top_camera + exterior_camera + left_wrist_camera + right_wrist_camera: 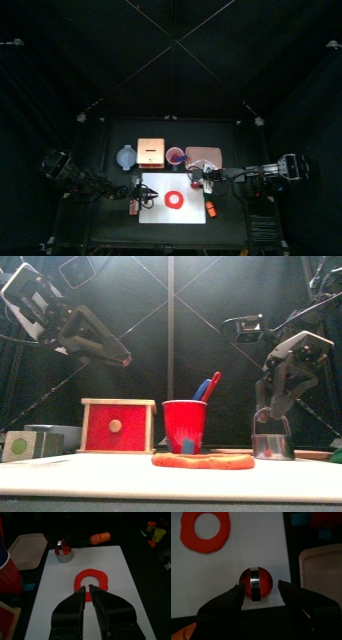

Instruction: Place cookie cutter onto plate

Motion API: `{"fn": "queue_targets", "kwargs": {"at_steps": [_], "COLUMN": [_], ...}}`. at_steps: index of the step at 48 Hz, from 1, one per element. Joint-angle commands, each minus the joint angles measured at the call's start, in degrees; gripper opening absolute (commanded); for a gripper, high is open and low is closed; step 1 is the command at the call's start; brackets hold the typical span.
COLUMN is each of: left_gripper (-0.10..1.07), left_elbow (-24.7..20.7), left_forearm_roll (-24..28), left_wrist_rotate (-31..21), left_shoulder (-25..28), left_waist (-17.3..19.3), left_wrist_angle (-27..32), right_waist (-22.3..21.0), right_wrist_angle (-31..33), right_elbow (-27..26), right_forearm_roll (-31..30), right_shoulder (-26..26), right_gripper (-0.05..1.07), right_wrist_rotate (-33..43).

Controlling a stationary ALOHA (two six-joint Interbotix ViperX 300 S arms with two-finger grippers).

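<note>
The cutter [255,585] sits on the white mat near its edge beside the plate [321,572], between the right end effector's [262,592] wide-open jaws, not yet gripped, so grasp, lift and placing remain

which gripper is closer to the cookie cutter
Right. The right gripper hangs directly over the cookie cutter, open jaws straddling it. The left gripper is part open, farther off beside the red ring.

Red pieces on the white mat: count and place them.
2. The red ring lies mid-mat; the cookie cutter sits at the mat's edge near the plate, between the open right gripper.
</note>
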Motion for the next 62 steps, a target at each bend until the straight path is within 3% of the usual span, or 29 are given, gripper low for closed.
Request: {"fn": "queue_targets", "kwargs": {"at_steps": [1,21,34,49,56,62], "left_gripper": [0.58,0.58,0.58,0.58,0.58,0.58], "left_elbow": [-1.3,-1.1,-1.1,-1.1,-1.1,-1.3], "left_forearm_roll": [0.1,0.1,-0.7,-0.7,-0.7,-0.7], "left_wrist_rotate": [0.0,0.0,0.0,0.0,0.0,0.0], "left_shoulder": [0.1,0.2,0.3,0.4,0.7,1.0], "left_waist": [0.2,0.4,0.4,0.5,0.5,0.9], "left_wrist_angle": [-0.4,-0.4,-0.4,-0.4,-0.4,-0.4], "right_waist": [-0.1,0.2,-1.1,-13.0,-19.8,-25.9], "right_wrist_angle": [-0.2,0.1,6.4,10.1,8.7,5.0], "right_elbow": [-1.6,-1.9,-1.8,2.1,5.5,8.6], "right_forearm_roll": [0.1,0.2,-1.5,-13.4,-20.0,-21.8], "right_shoulder": [-0.2,0.0,-8.1,-19.6,-20.5,-19.8], "right_gripper": [0.86,0.51,0.46,0.46,0.46,0.46], "right_wrist_rotate": [0.1,0.0,-0.2,-0.7,-0.7,-0.7]}}
